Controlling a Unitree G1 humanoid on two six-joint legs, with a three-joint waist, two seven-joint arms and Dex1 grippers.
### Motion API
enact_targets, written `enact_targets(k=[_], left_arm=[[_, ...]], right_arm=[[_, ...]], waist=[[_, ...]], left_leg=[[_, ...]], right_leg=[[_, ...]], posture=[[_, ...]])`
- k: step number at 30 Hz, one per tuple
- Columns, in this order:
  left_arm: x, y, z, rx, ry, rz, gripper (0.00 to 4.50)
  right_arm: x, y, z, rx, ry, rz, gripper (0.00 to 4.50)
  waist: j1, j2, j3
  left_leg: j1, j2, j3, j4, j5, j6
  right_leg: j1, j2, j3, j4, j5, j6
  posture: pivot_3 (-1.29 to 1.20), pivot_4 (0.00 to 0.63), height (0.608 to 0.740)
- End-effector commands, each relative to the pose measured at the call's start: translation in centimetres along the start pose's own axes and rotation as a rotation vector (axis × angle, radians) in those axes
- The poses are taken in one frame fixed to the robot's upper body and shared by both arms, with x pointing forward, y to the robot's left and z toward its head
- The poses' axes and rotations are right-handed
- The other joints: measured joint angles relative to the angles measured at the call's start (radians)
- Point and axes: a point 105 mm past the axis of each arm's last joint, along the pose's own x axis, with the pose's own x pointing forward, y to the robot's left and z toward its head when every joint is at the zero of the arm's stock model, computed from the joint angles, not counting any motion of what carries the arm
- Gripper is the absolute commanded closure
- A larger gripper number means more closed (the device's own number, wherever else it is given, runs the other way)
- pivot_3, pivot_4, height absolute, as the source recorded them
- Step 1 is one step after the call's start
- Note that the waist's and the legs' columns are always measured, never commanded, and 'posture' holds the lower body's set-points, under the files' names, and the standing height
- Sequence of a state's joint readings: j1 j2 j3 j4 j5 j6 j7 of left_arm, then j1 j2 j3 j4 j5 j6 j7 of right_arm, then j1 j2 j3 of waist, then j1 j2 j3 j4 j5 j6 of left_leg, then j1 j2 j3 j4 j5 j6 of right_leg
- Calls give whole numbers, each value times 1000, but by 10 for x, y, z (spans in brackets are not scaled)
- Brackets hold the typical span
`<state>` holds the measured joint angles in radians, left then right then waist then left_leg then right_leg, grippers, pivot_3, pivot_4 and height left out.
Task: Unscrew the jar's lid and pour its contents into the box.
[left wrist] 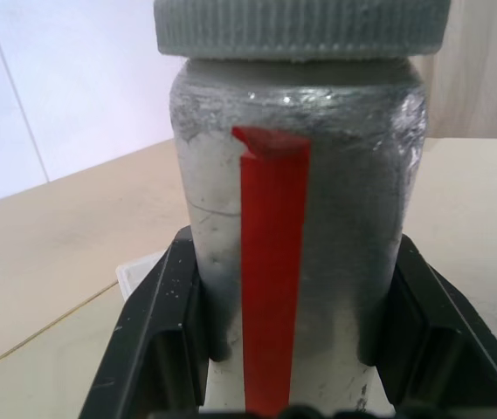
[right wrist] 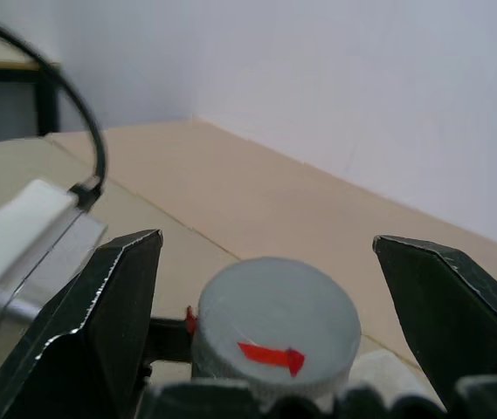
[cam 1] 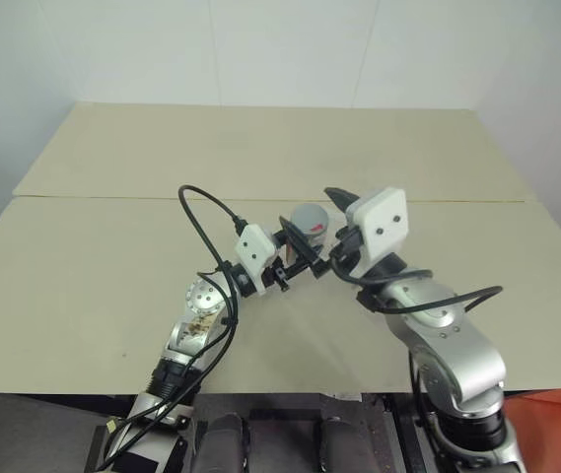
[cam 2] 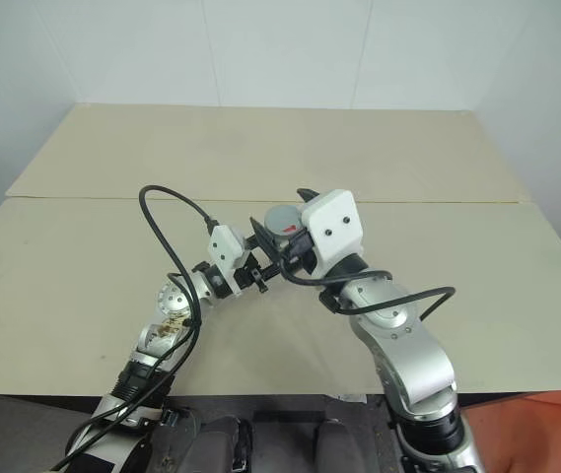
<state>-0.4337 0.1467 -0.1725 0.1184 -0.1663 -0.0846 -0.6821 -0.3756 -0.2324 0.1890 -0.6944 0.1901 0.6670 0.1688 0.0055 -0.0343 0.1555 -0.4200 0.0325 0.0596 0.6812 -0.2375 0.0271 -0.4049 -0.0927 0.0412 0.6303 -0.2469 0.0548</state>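
Observation:
My left gripper (cam 1: pixel 300 250) is shut on the jar (left wrist: pixel 353 218) and holds it upright above the table. The jar's sides look grey, with a red strip down the front. The lid (right wrist: pixel 274 327) sits on top of the jar, grey and ribbed, with a red arrow on it. My right gripper (right wrist: pixel 265 237) is open, one finger on each side of the lid and neither touching it. A pale corner of the box (left wrist: pixel 139 272) lies on the table behind the jar. The contents are hidden.
The beige table (cam 1: pixel 112 256) stretches wide on all sides, with a seam running across it behind the grippers. A black cable (cam 1: pixel 199 219) loops up from my left wrist. White walls close off the table's far edge.

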Motion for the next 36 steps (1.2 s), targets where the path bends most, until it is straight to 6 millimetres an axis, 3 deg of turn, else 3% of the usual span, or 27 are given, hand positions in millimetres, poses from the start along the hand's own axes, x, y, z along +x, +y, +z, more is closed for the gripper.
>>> enact_targets(k=[1,11,28,31,34,36], left_arm=[[5,1,16,31,-57,1,2479],[7,3,15,32,-54,3,2479],[7,2,14,23,-55,-10,2479],[7,3,14,24,-56,-12,2479],[8,3,14,25,-56,-14,2479],[7,2,14,17,-53,-23,2479]], right_arm=[[2,-7,9,-34,-41,-68,14],[-2,4,-5,-64,-13,-47,14],[-1,-3,-8,-42,-10,-93,14],[-1,-3,-9,-40,-9,-90,605],[0,-2,-10,-45,-3,-89,1570],[0,-2,-11,-47,-1,-90,1616]], waist=[[-1,0,0],[-6,0,0],[-12,0,0],[-13,0,0],[-14,0,0],[-15,0,0]], left_leg=[[0,0,0,0,0,0],[0,0,0,0,0,0],[0,0,0,0,0,0],[0,0,0,0,0,0],[0,0,0,0,0,0],[0,0,0,0,0,0]], right_leg=[[0,0,0,0,0,0],[0,0,0,0,0,0],[0,0,0,0,0,0],[0,0,0,0,0,0],[0,0,0,0,0,0],[0,0,0,0,0,0]], posture=[[0,150,740],[0,150,740],[0,150,740],[0,150,740],[0,150,740],[0,150,740]])
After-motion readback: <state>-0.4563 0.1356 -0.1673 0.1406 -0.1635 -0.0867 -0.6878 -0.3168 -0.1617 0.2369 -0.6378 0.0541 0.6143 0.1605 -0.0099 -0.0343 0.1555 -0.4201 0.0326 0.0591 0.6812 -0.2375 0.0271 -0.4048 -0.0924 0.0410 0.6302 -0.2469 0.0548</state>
